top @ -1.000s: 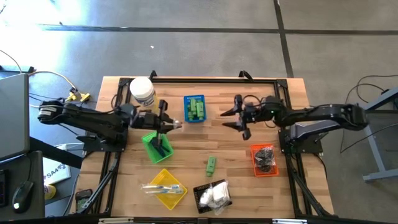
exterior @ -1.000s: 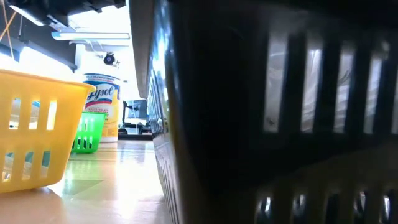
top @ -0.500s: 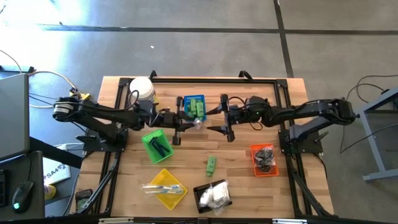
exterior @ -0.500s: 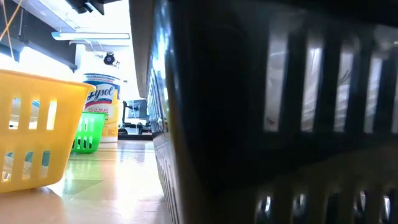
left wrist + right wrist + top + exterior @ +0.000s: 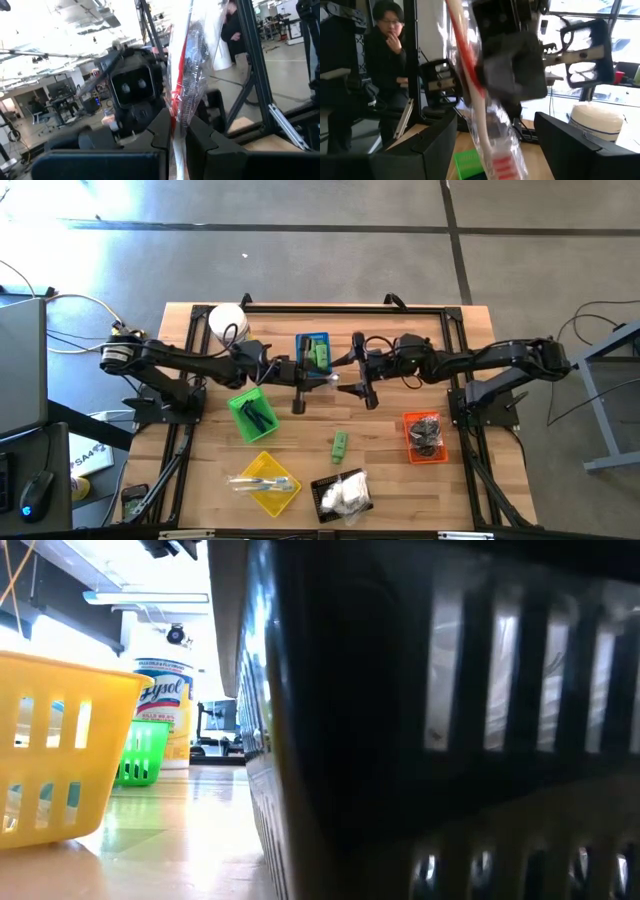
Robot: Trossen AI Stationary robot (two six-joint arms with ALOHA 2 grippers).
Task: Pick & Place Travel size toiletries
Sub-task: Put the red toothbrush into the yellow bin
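My left gripper [image 5: 303, 378] is over the middle of the table, shut on a thin toothbrush with red marks in a clear wrapper [image 5: 326, 378], which is lifted off the table. It also shows in the left wrist view [image 5: 187, 60]. My right gripper [image 5: 354, 370] faces it from the table's right. It is partly open, with one finger on each side of the wrapper's free end [image 5: 487, 125] and apart from it. A loose green bottle [image 5: 340, 444] lies on the table nearer the front. My left gripper pinches the wrapped toothbrush between its two fingers at the end nearest it [image 5: 176, 117]. The fingers come about level from the table's left. The toothbrush sticks out past the fingertips toward my right gripper, clear of the table.
A blue basket [image 5: 313, 354] with green bottles stands just behind the grippers. The green basket [image 5: 251, 413], yellow basket [image 5: 265, 483], black basket [image 5: 340, 494] with white packets and orange basket [image 5: 425, 436] stand nearer the front. A white jar [image 5: 228, 323] is at the far left.
My left gripper has gone from above the green basket toward the table's right, carrying the wrapped toothbrush. My right gripper has gone toward the table's left to meet it, and its open fingers now stand around the wrapper's free end.
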